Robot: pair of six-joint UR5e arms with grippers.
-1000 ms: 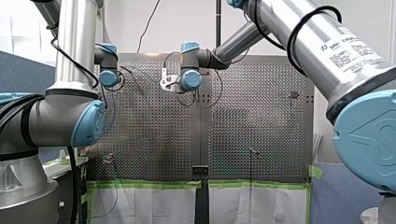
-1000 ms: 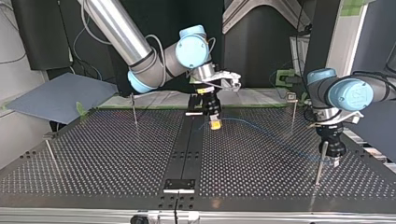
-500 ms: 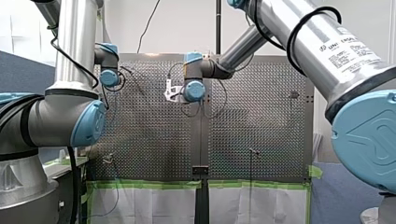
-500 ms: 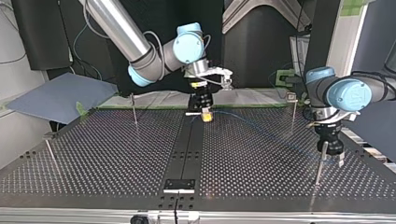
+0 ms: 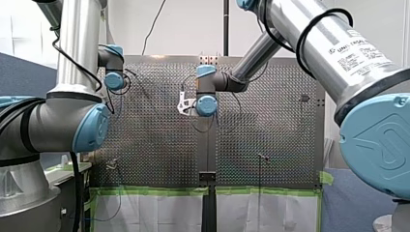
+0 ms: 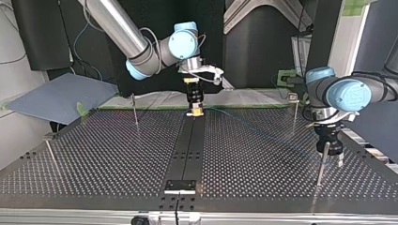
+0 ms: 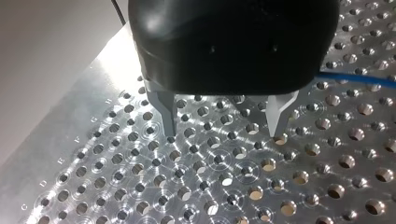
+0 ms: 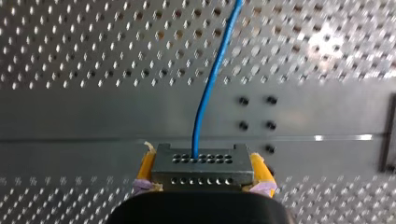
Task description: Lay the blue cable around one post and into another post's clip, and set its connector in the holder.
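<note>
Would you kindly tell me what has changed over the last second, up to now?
My right end effector, shut on the connector, carried it toward the top view's far edge and slightly left, the blue cable trailing behind. My left end effector, open, stayed by the post.

My left arm's black metal-fingered gripper (image 7: 223, 134) points down — fingers apart. My right arm's yellow-padded gripper (image 8: 201, 179) clamps a grey connector (image 8: 201, 168).

Noted: connector (image 8: 201, 164) sits in right gripper (image 8: 203, 163) (above centre strip (image 6: 190, 145)); cable (image 8: 210, 84) runs from it, apparently to post (image 6: 322, 157) beside left gripper (image 6: 332, 161).
</note>
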